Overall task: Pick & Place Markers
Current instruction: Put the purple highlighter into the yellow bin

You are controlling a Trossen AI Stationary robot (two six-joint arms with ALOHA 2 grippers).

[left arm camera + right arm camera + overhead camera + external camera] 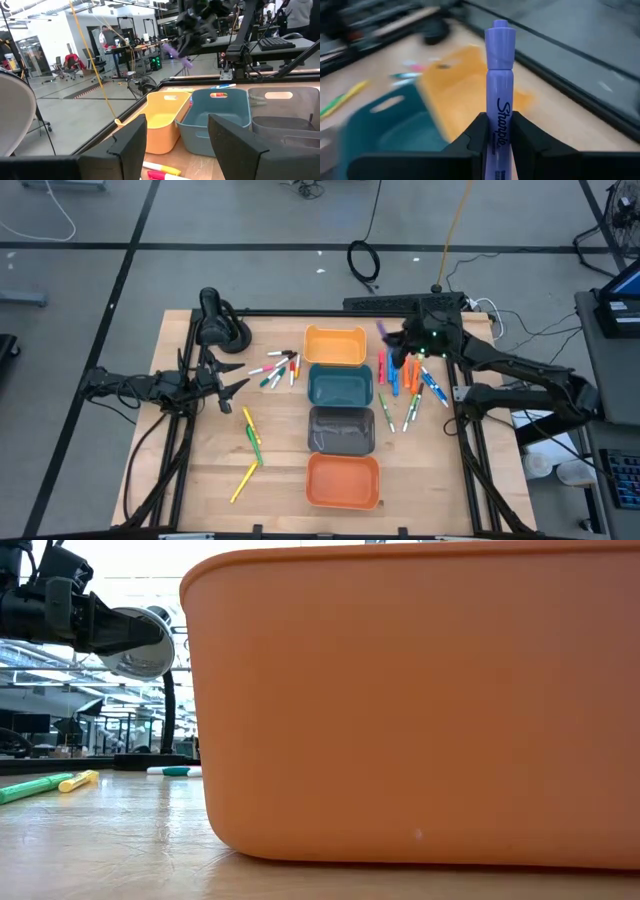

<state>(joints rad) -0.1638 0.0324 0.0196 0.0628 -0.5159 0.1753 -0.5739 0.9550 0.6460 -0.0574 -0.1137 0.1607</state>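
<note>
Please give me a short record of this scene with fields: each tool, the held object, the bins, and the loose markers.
right tool: shut on a purple marker, raised near the light orange bin
left tool: open, empty, waiting at the table's left side
bins: light orange, teal bin, grey bin, orange bin, in one row
loose markers: groups on both sides of the bins; yellow marker and green marker on the left
</note>
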